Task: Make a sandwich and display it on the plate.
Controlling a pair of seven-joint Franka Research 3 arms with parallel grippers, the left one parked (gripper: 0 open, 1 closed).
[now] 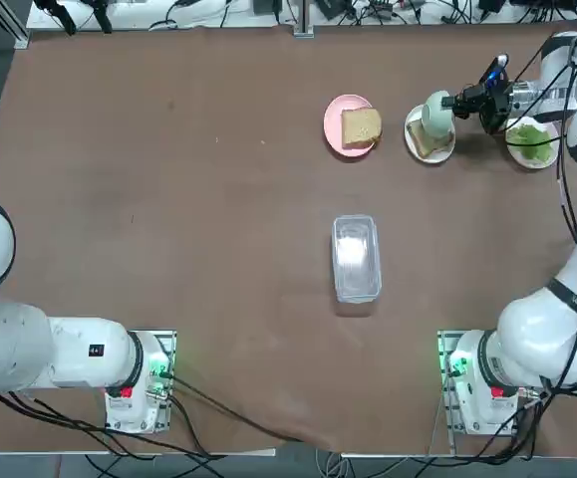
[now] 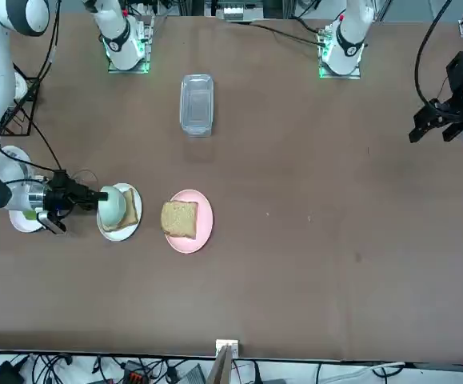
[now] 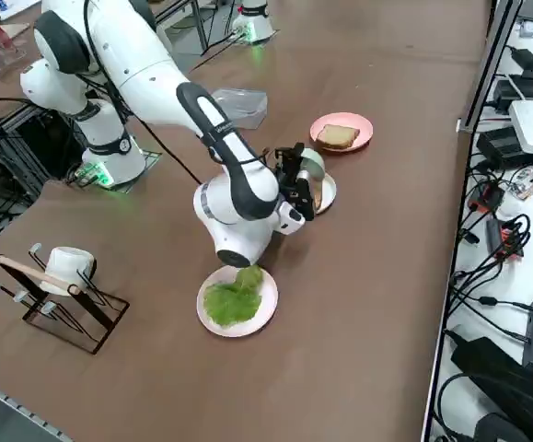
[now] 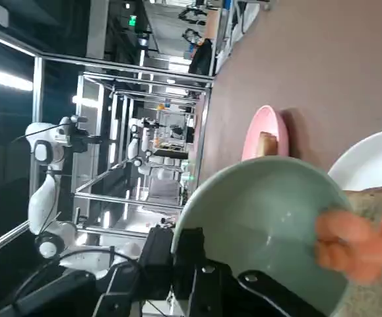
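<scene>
Clamped on the rim of a pale-green cup point(image 1: 435, 115), the right end effector point(image 1: 454, 101) holds it tipped on its side over a white plate point(image 1: 414, 138) carrying a toast slice point(image 1: 426, 142); in the wrist view something orange-pink point(image 4: 355, 239) lies inside the cup's mouth. Just beside that plate sits a pink plate point(image 1: 334, 123) with another toast slice point(image 1: 361, 126), and on its other side a second white plate point(image 3: 264, 308) holds green lettuce point(image 3: 233, 296). A clear lidded container point(image 1: 356, 257) lies mid-bench point(image 1: 168, 199).
</scene>
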